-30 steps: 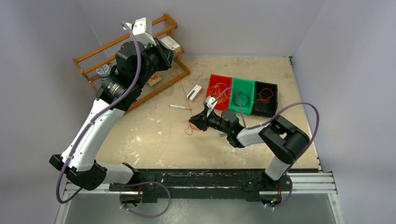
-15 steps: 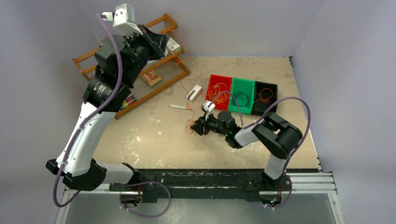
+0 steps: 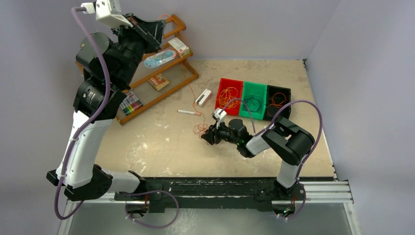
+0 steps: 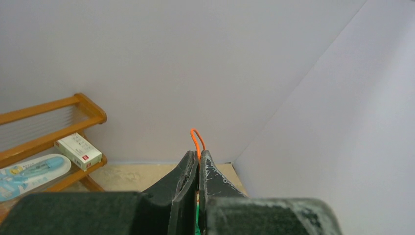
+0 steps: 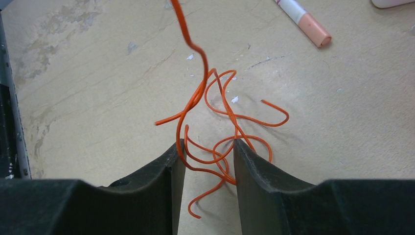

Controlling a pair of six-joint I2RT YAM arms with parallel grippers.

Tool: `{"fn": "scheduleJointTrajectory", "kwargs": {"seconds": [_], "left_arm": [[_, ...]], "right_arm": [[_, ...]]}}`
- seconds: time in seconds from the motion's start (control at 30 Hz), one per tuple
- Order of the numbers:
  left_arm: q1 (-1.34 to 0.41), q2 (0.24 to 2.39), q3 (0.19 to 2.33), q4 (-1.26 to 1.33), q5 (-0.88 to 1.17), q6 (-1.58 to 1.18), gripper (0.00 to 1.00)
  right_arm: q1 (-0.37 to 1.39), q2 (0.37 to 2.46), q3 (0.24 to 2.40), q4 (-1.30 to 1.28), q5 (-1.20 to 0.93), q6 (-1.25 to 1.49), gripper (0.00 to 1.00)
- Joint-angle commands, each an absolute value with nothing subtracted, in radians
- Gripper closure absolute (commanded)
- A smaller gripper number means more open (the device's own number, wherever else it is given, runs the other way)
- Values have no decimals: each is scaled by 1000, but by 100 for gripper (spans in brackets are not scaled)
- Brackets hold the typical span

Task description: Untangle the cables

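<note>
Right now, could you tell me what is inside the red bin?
A loose bunch of orange cables lies in the red bin. Whether anything sits beneath the loops cannot be told from above.

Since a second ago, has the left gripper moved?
Yes. The left gripper, shut on an orange cable, swung up-left, from the middle of the wooden rack toward its far rail.

Left arm (image 3: 85, 142) and right arm (image 3: 259, 143): white shells, black joints, a thick purple cable (image 3: 301, 101) looping along each, black wedge-shaped fingers (image 5: 147, 191).
</note>
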State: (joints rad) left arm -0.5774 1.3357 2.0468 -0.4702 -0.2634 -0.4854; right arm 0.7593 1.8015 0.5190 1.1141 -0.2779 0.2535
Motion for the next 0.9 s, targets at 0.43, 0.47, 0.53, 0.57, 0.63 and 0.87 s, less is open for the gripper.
{"fn": "scheduleJointTrajectory", "kwargs": {"seconds": [0.43, 0.47, 0.53, 0.57, 0.63, 0.87], "left_arm": [[-577, 1341, 2174, -190, -300, -397, 100], [-577, 1344, 2178, -167, -298, -394, 100], [-576, 1356, 2194, -135, -293, -392, 100], [-577, 1363, 2205, -129, -288, -392, 100], [-577, 1375, 2214, -121, -276, -395, 100], [-577, 1380, 2202, -132, -269, -399, 100]], "right_arm": [[764, 1818, 493, 1196, -259, 288, 49], [764, 1817, 492, 1194, -258, 287, 48], [764, 1807, 489, 1196, -257, 287, 48], [764, 1796, 482, 1201, -255, 287, 47], [763, 1752, 466, 1212, -244, 286, 46], [764, 1489, 464, 1112, -196, 213, 36]]}}
